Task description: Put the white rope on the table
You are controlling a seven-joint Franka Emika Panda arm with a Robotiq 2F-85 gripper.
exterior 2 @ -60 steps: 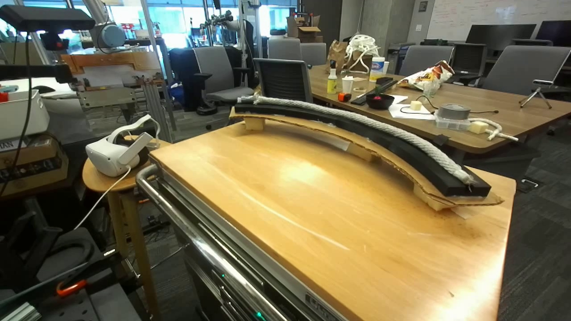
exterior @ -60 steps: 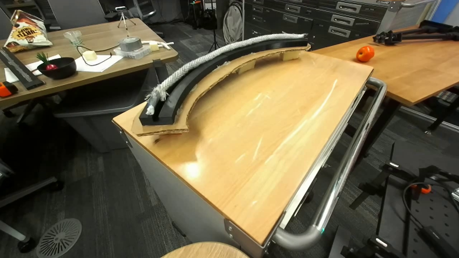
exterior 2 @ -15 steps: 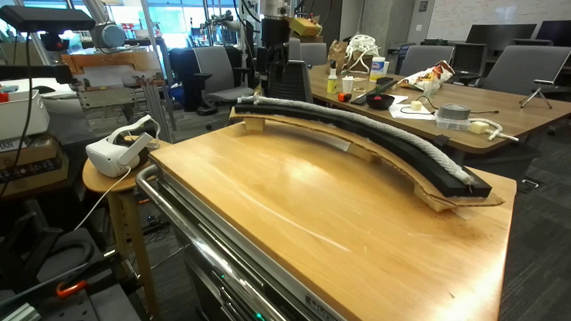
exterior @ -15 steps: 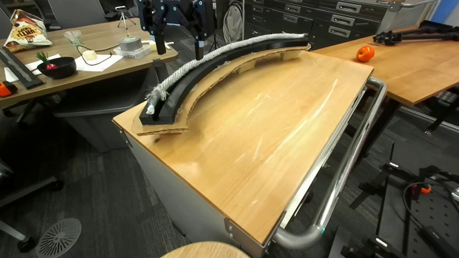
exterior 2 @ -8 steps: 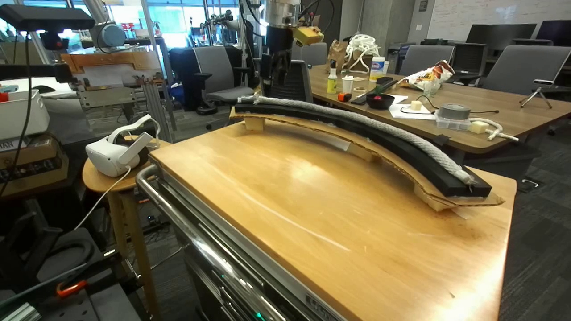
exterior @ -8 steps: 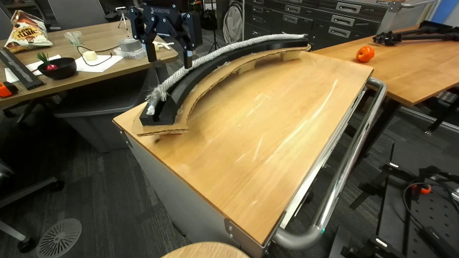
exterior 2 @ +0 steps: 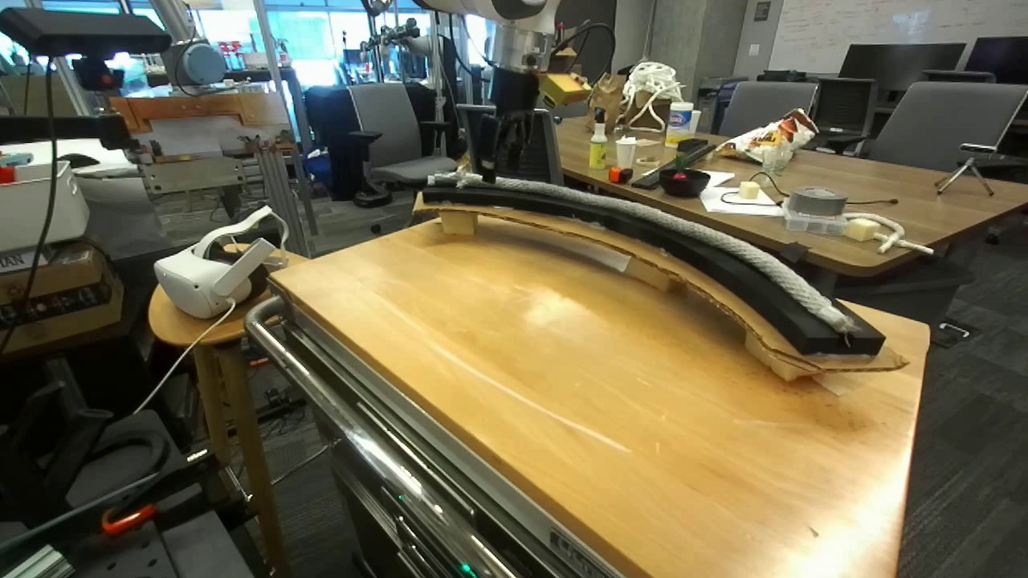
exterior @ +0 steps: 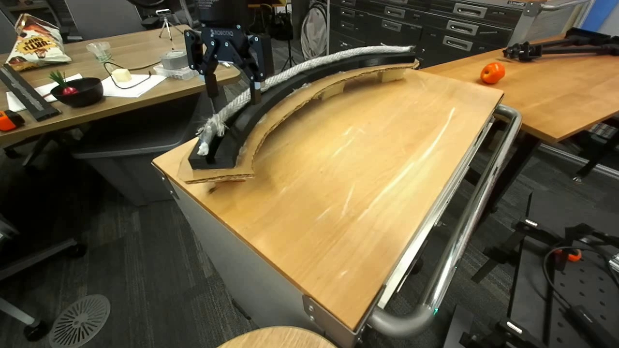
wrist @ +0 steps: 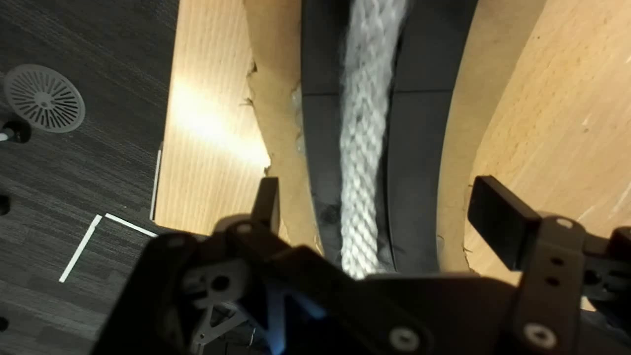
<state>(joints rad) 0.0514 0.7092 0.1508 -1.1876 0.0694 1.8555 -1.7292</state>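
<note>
The white rope [exterior: 309, 63] lies along a curved black track [exterior: 314, 77] on a raised cardboard strip over the wooden table [exterior: 348, 193]. The rope [exterior 2: 666, 218] and table [exterior 2: 562, 361] show in both exterior views. My gripper [exterior: 234, 94] is open and empty, pointing down over the rope near its frayed, taped end. In the wrist view the rope [wrist: 365, 123] runs between the widely parted fingers of the gripper [wrist: 380, 209], one finger on each side of the track. Whether the fingertips touch the track or cardboard I cannot tell. The gripper's body hides the rope's end in the wrist view.
The cardboard [exterior: 217, 175] stands on small blocks along one table edge. A metal rail [exterior: 459, 241] runs along the opposite side. A cluttered desk [exterior: 135, 43] and a wooden desk with an orange object [exterior: 493, 72] stand nearby. A stool holds a headset [exterior 2: 201, 281].
My gripper was out of view at first, then came in above the rope. It has come down toward the rope's frayed end, staying open. The rope has not moved.
</note>
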